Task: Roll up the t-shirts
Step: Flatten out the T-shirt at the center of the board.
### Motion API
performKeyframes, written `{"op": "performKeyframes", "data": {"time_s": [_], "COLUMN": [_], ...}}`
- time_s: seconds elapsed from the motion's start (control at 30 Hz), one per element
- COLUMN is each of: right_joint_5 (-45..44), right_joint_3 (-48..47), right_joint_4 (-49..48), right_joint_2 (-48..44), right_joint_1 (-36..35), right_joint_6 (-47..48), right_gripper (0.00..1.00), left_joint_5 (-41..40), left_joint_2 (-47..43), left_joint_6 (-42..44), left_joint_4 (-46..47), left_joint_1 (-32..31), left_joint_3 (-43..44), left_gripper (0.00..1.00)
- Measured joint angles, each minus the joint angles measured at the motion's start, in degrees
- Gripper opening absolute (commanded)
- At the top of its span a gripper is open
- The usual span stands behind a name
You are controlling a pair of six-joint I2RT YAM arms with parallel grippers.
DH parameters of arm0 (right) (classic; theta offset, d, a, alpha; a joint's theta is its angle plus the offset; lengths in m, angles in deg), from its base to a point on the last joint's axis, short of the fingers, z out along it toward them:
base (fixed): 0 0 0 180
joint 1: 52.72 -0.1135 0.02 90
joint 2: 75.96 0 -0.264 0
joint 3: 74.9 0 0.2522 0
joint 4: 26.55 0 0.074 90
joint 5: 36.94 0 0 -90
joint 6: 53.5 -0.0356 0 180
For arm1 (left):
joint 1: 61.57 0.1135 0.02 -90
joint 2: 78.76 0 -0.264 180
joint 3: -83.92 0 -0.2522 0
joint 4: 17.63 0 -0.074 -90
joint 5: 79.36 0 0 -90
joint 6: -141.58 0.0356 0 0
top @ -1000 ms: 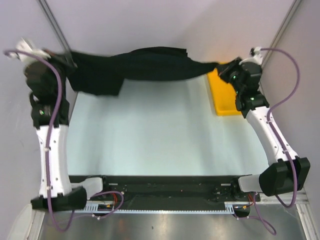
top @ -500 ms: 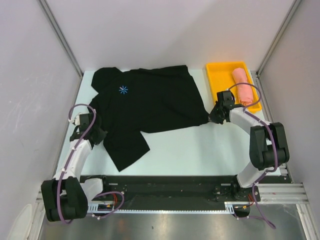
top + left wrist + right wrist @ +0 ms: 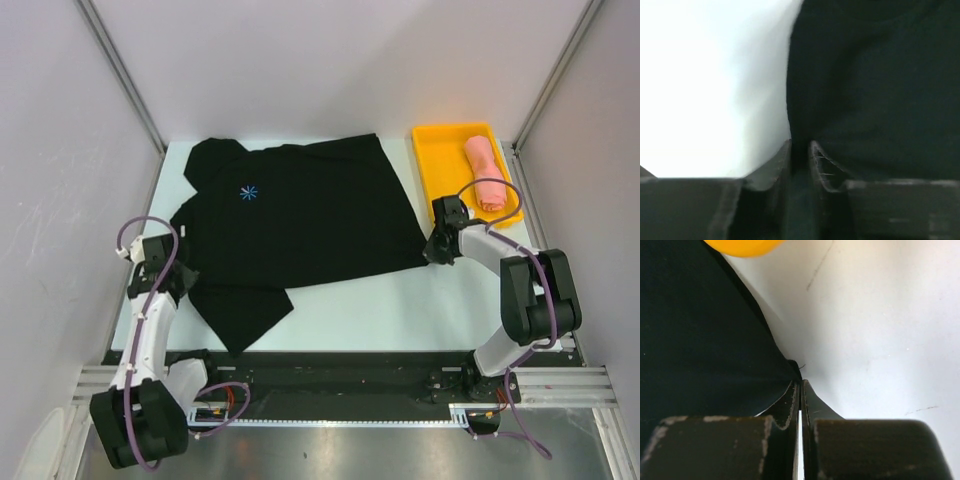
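Flat on table (image 3: 400, 310), centre-left of frame: black shirt (image 3: 300, 210). pink roll (image 3: 485, 172) in tray (image 3: 430, 140), upper right. My left hand (image 3: 800, 146) opens above shirt's left edge, right hand (image 3: 800, 384) pinches its lower-right corner. Risk: uneven pull wrinkles cloth, or corner slips free and roll starts crooked.
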Motion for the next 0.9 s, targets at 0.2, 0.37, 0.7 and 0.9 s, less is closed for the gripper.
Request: {"op": "performKeyframes", "data": {"time_s": [0.2,0.37,0.7,0.9], "right_joint_5": [-0.98,-0.5,1.84,3.06], "right_joint_3": [0.5,0.52,0.55,0.55], "right_joint_4": [-0.17,-1.25,-3.19,-3.82], "right_joint_2": [-0.26,-0.57,-0.59,-0.59], "right_joint_1": [-1.51,-3.76,-3.98,-3.61], "right_joint_6": [0.52,0.57,1.03,1.7], "right_gripper": [0.02,0.03,0.02,0.0], "left_joint_5": [2.8,-1.55,-6.45,-8.31], "left_joint_2": [0.11,-5.84,1.38,7.63], "left_joint_6": [1.22,-4.9,-24.37,-28.41], "left_joint_4": [-0.42,-3.54,-8.98,-8.02], "left_joint_1": [-5.01,-25.03,-47.65,-50.23], "left_joint_3": [0.02,-0.09,-8.28,-8.07], "left_gripper": [0.68,0.65,0.74,0.51]}}
